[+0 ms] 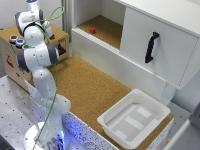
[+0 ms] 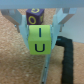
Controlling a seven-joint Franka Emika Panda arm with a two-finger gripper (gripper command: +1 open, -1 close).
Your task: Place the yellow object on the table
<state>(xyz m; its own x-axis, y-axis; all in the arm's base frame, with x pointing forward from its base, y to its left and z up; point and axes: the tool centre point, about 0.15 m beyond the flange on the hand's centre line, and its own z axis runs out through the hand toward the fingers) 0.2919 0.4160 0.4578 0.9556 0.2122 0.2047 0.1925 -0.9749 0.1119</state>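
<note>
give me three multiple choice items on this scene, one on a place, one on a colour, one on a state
1. Where is the white tray?
A. inside the cabinet
B. on the table, toward the exterior view's right
C. on the button box

2. What colour is the small cube in the open cabinet compartment?
A. red
B. blue
C. green

3. What is the end effector doing?
A. open and empty
B. shut on the yellow object
C. shut on the tray

Answers: 1 B, it sits on the cork top near the corner. 2 A, it shows red. 3 B, the wrist view shows the lettered block between the fingers.
</note>
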